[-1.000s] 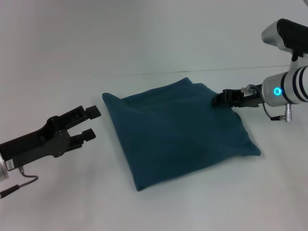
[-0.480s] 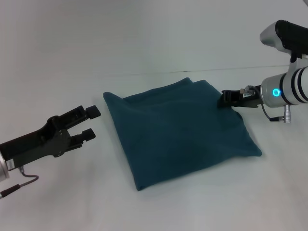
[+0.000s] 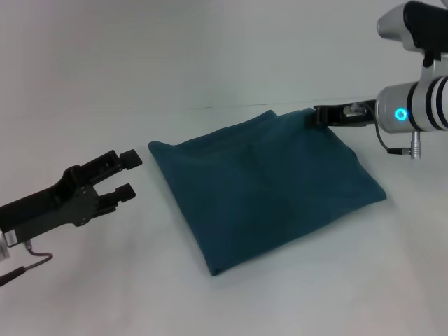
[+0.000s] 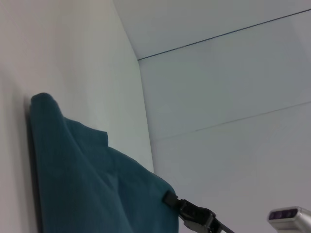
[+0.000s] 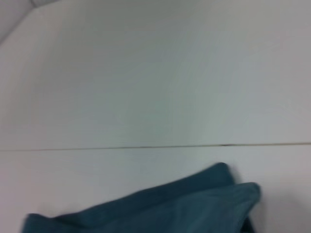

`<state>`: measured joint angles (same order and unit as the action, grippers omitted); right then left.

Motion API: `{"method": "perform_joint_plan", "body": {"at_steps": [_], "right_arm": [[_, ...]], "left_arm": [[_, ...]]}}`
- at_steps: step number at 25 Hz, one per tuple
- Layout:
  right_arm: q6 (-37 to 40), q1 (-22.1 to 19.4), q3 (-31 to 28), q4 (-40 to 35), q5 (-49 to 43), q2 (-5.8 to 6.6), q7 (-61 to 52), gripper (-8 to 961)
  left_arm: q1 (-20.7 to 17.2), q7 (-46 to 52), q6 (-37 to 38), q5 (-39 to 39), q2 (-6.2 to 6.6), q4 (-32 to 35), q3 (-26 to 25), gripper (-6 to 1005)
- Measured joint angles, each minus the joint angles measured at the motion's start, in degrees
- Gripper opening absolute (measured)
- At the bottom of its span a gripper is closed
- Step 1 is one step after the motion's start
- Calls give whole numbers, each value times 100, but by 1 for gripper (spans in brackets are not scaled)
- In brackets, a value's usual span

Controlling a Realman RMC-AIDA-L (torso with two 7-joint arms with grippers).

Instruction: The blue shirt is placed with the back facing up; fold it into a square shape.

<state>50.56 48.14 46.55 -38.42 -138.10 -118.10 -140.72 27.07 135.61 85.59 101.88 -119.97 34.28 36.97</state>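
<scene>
1. The blue shirt (image 3: pixel 266 185) is held at its far right corner by the right gripper (image 3: pixel 320 115), which reaches in low from the right side. Its black fingers meet the cloth there, and the corner is judged to be pinched between them, though the contact itself is too small to be made out for certain.

2. The corner is probably held so that the far edge can be squared up. A small peak of cloth is raised at the gripper, while the remainder lies flat.

3. The left gripper (image 3: pixel 126 173) is kept off the cloth, hovering just beside the shirt's left edge with its two fingers spread apart and nothing between them. It is judged to be waiting — free to steady or smooth that side if needed.

4. The shirt lies on the white table (image 3: pixel 210 56), in the middle of the work area between the two arms. It is already folded into a compact four-sided bundle, set at a slant.

5. Only plain dark teal-blue cloth is shown — no lettering is visible. Stacked layers show at the far edge in the right wrist view, and soft creases cross the top.

6. The fold is judged nearly finished, only tidying being left.
</scene>
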Motion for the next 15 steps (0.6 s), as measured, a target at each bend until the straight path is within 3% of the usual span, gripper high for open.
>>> {"method": "perform_joint_plan", "body": {"at_steps": [6,15], "right_arm": [[261,10,12,-355,106,10,13,32],[-525,128,513,90,64,68,18,33]], "left_arm": [[0,0,2,-2,14,16,-60,922],[35,0,-11,-11,8,16,-76,922]]}}
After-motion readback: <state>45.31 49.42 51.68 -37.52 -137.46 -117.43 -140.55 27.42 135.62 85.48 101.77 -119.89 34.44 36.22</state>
